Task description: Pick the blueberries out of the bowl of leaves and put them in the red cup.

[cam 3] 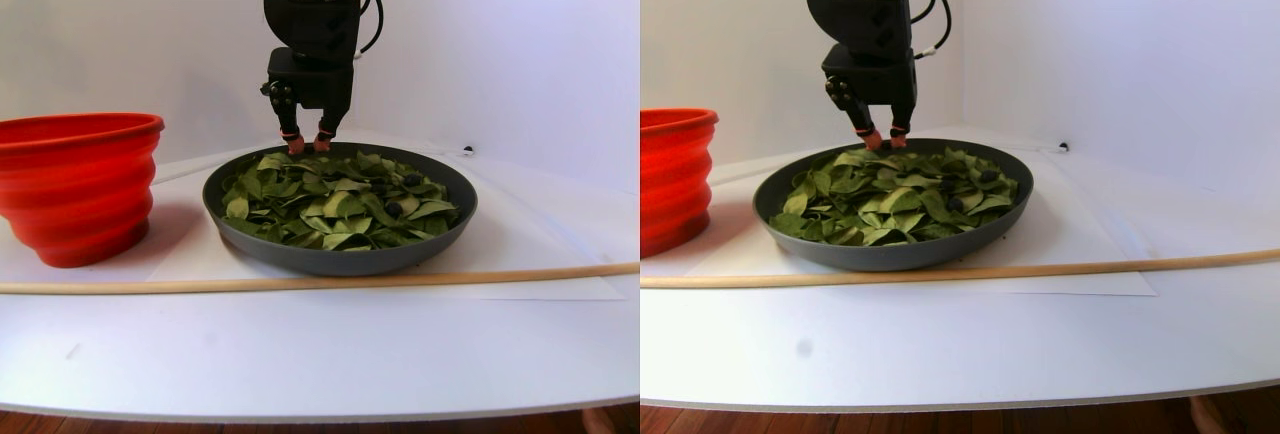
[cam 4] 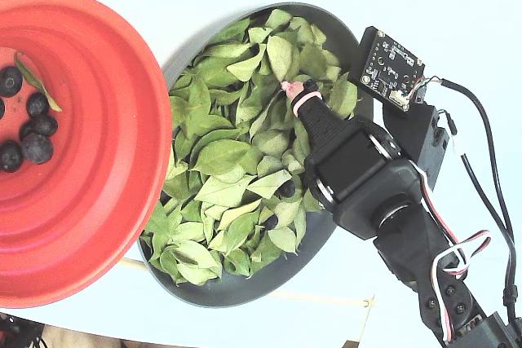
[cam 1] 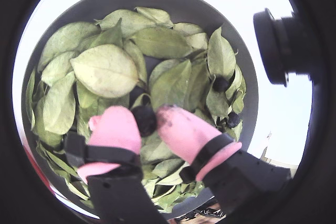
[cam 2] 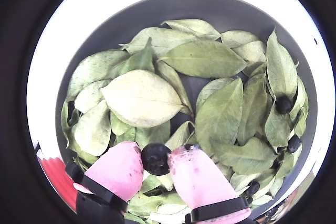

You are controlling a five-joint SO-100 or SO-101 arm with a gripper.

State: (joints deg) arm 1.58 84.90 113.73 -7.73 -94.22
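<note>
A blueberry (cam 2: 156, 158) sits pinched in the tool (cam 2: 156, 160), above the leaves (cam 2: 220, 111).

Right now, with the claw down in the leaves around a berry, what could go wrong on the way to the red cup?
1. The claw pinches the blueberry only at the very tips of its pink fingertips, so the berry could pop out during the lift.
2. Leaves lie against the fingertips and one might ride along; a leaf already sits in the red cup.
3. The bowl sits right next to the cup, so a low carry might clip a rim.
</note>
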